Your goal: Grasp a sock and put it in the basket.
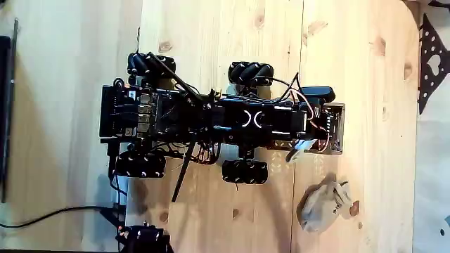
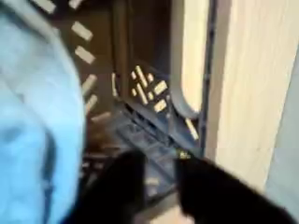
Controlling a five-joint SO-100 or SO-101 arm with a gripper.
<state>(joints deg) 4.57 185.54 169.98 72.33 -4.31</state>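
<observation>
In the fixed view, a black wheeled robot is seen from above on a pale wooden floor, its arm stretched along its body toward the right end. The pincer is placed at that right end, over the basket, a small perforated tray with a dark rim standing by the robot. Just below and to the left of the pincer, at the basket's lower edge, a small white piece with a touch of blue is seen, which may be the sock, though it is too small to be told with certainty. Further below the pincer, well apart from it on the floor, a larger beige-grey sock with a brown patch is crumpled. 4 wheels are seen, 2 on each side of the body, and a black cable is trailed across the floor at the far left.

In the wrist view, the pincer enters from the bottom edge as 2 dark, blurred fingers with a narrow gap between them; nothing can be made out in that gap, and whether anything is gripped cannot be told. Directly ahead of the fingers the slotted floor and wall of the basket are seen. To the left of the pincer a pale blue-white cloth is pressed close to the lens.
</observation>
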